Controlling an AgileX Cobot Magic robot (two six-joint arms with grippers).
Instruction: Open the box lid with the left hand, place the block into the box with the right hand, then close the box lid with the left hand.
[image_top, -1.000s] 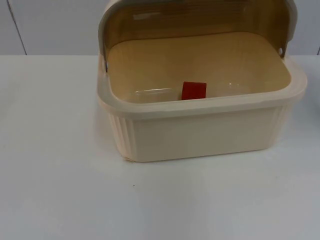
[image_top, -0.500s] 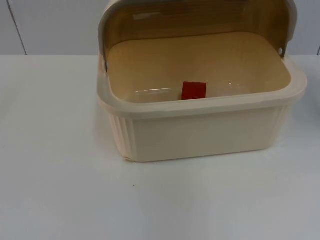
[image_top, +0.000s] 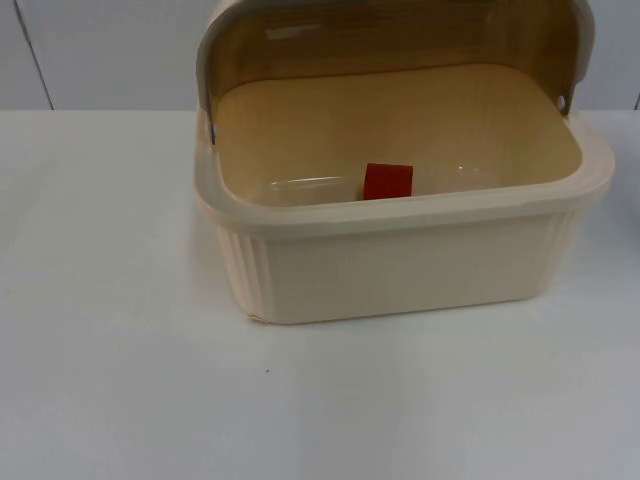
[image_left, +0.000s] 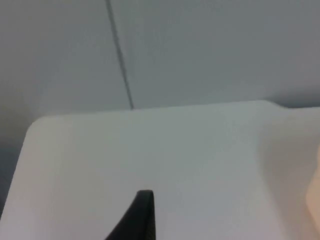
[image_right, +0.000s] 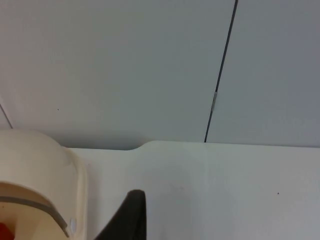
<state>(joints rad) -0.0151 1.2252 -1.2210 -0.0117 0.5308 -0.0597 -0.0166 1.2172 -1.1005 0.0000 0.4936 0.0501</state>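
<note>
The box (image_top: 400, 260) sits mid-table with its lid (image_top: 390, 40) swung up and back, and the red block (image_top: 387, 181) lies inside on the floor, close to the front wall. So the drop looks done; closing is mine to do. My left gripper (image_left: 142, 215) hangs above bare table beside the box, my right gripper (image_right: 132, 212) waits off its other side; how wide either stands I cannot tell. The lid looks like light, stiff, smooth plastic, likely slippery. I would hook its front edge and swing it down gently.
</note>
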